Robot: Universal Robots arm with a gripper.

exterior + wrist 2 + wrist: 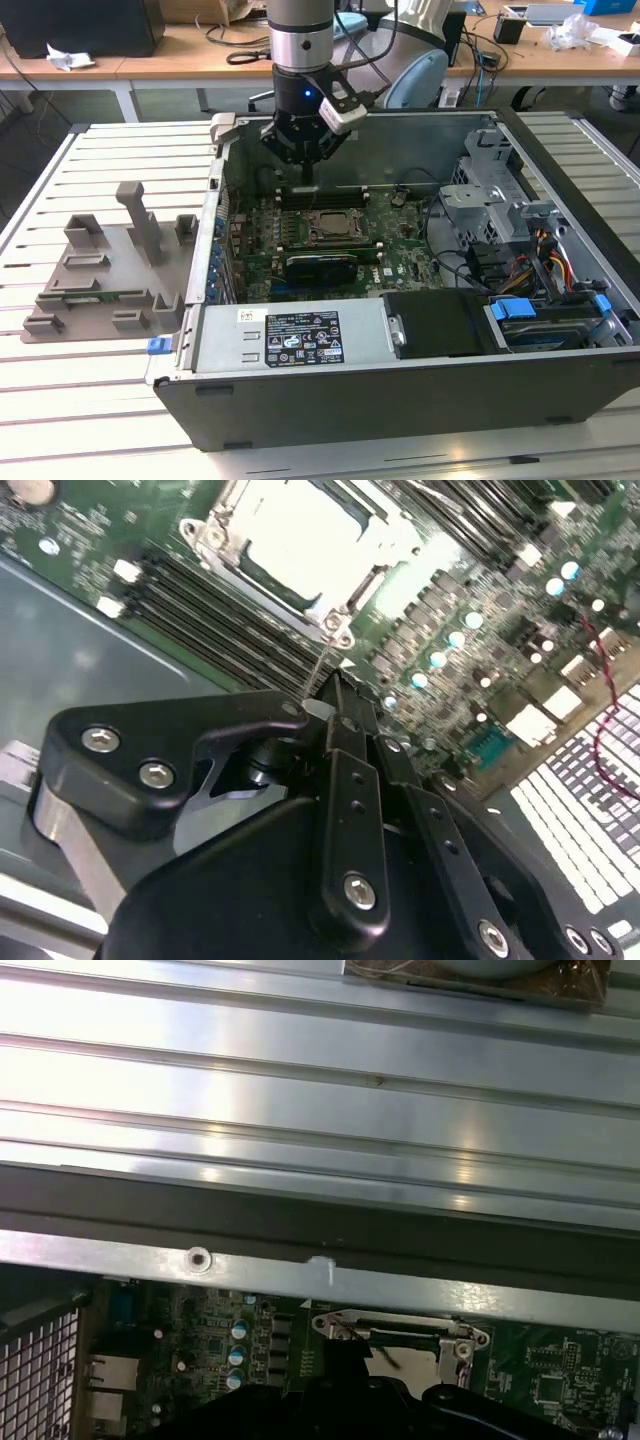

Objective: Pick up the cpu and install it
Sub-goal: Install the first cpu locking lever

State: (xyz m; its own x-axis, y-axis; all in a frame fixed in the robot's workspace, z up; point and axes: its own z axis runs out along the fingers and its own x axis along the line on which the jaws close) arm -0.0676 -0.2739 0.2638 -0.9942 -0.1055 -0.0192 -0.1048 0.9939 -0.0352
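Hand (335,695) closed, fingertips pinched on thin lever beside cpu (300,535) in socket.

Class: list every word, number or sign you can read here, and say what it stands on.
Black and white sticker on the computer case: print too small to read.
Small white sticker beside it: too small to read.
Motherboard markings: blurred, unreadable.
Nothing can be quoted.

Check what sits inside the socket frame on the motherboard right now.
The cpu lies in the socket frame, its pale metal top showing. The end effector hangs just off it; whatever lies under the chip is covered.
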